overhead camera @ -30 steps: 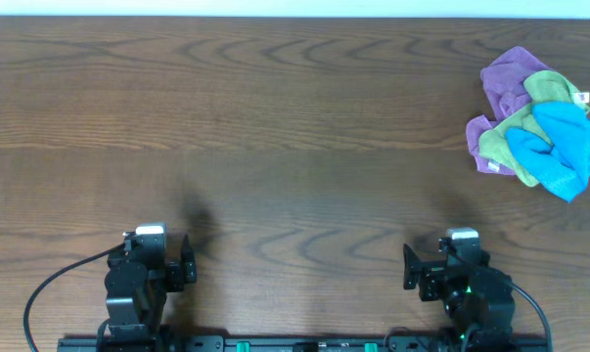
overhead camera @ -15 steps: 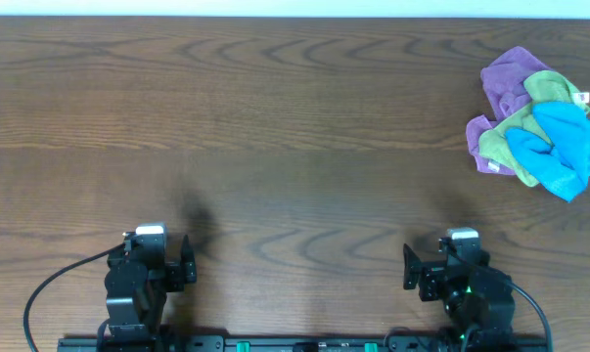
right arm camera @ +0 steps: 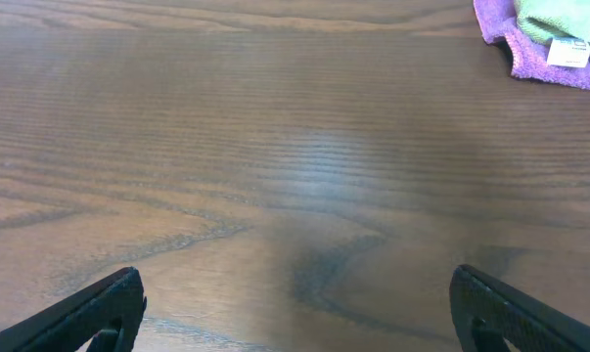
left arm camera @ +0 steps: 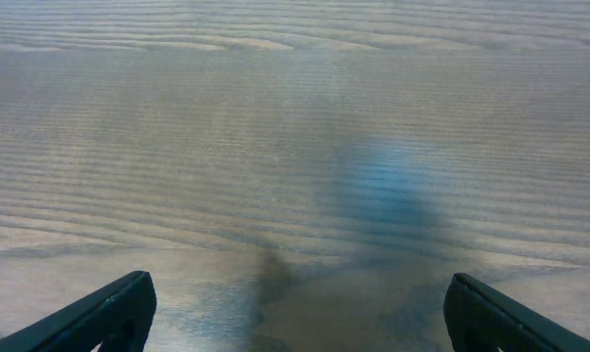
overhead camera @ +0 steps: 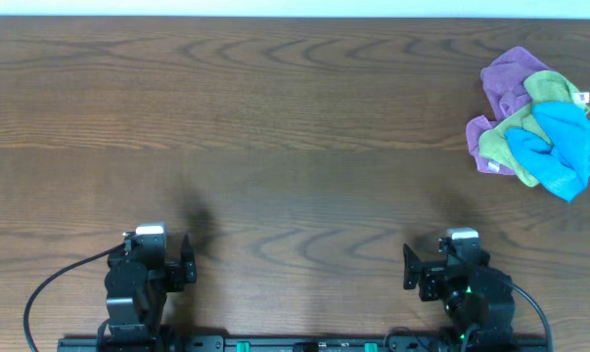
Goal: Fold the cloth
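The left hand (left arm camera: 296, 315) is released: its two dark fingers (left arm camera: 116, 311) show only as tips at the lower corners of the left wrist view, set wide apart with nothing between them but the dark brown wood-grain table (overhead camera: 295, 147). A soft shadow lies on the wood just ahead of this hand.

The right hand (right arm camera: 295, 308) is likewise released and empty. Its dark fingertips (right arm camera: 498, 309) are spread to the two lower corners of its own view, above bare wood.

The task's thing sits in a loose heap well ahead of the right hand and off to its right. It is farther yet from the left hand, far across to that hand's right. In the heap, a crumpled purple microfibre cloth (overhead camera: 510, 73) is farthest from the hands. A crumpled green microfibre cloth (overhead camera: 518, 129) lies over its middle. A bunched bright blue microfibre cloth (overhead camera: 561, 147) rests on the right side, nearest the table's right edge. None of them is folded.

From the right wrist, only a purple corner, a green fold and a small white sewn-in label (right arm camera: 568, 54) appear at the upper right. Neither hand touches the heap.
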`<state>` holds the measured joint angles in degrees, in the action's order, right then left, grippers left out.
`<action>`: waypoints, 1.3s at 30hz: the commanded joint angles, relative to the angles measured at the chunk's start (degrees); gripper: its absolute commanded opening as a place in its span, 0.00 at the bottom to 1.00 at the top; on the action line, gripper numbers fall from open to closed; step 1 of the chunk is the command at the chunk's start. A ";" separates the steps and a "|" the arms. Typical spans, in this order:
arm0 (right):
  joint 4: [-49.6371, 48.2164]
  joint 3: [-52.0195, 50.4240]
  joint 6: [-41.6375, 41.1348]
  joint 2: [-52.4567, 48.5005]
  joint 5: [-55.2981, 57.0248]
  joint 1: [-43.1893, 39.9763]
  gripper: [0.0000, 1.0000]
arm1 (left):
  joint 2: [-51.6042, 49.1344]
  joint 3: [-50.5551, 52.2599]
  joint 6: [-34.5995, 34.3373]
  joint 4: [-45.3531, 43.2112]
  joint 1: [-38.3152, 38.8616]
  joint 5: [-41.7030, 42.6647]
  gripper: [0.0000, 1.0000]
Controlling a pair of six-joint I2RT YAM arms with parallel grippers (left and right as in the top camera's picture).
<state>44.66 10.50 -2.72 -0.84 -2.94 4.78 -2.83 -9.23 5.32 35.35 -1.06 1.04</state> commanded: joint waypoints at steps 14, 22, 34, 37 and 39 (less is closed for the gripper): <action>-0.20 -0.70 0.68 0.52 0.59 0.55 0.99 | 0.48 0.39 -0.61 -0.02 0.24 -1.05 0.95; -0.46 0.61 0.63 -1.99 2.05 0.50 0.99 | 0.48 0.39 -0.61 -0.02 0.24 -1.05 0.95; -0.68 20.81 2.25 -23.69 11.56 -1.22 0.99 | 0.48 0.39 -0.61 -0.02 0.24 -1.05 0.95; 0.17 26.45 3.69 -30.03 12.26 -1.38 0.99 | 0.48 0.39 -0.61 -0.02 0.24 -1.05 0.95; 0.61 29.16 3.65 -33.35 12.85 -1.38 0.99 | 0.48 0.39 -0.61 -0.02 0.24 -1.05 0.95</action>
<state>44.75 36.21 -0.89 -30.65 7.49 3.77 -2.76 -9.23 4.91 35.38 -1.04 1.02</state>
